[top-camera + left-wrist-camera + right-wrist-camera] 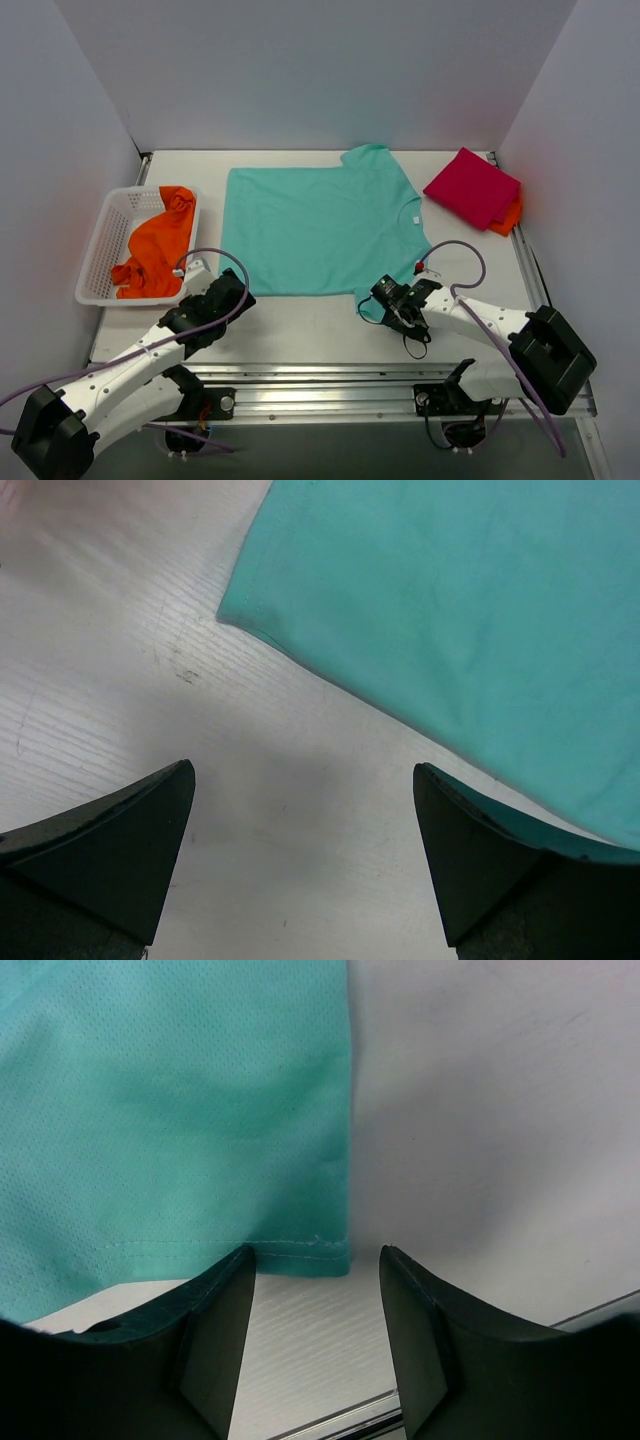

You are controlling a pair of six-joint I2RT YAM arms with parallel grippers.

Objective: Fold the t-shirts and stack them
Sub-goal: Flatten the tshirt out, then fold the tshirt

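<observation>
A teal t-shirt (320, 225) lies spread flat in the middle of the table. My left gripper (237, 288) is open and empty over bare table just short of the shirt's near left corner (225, 615); the shirt also shows in the left wrist view (470, 610), where the gripper (303, 810) has its jaws wide apart. My right gripper (381, 296) is open at the near sleeve. In the right wrist view the gripper (315, 1260) frames the sleeve's hem corner (335, 1255), not closed on it. A folded magenta t-shirt (472, 187) lies on a folded orange t-shirt (510, 215) at the back right.
A white mesh basket (100, 245) at the left holds a crumpled orange t-shirt (155, 245). A metal rail (330, 375) runs along the table's near edge. Walls close in the left, back and right sides.
</observation>
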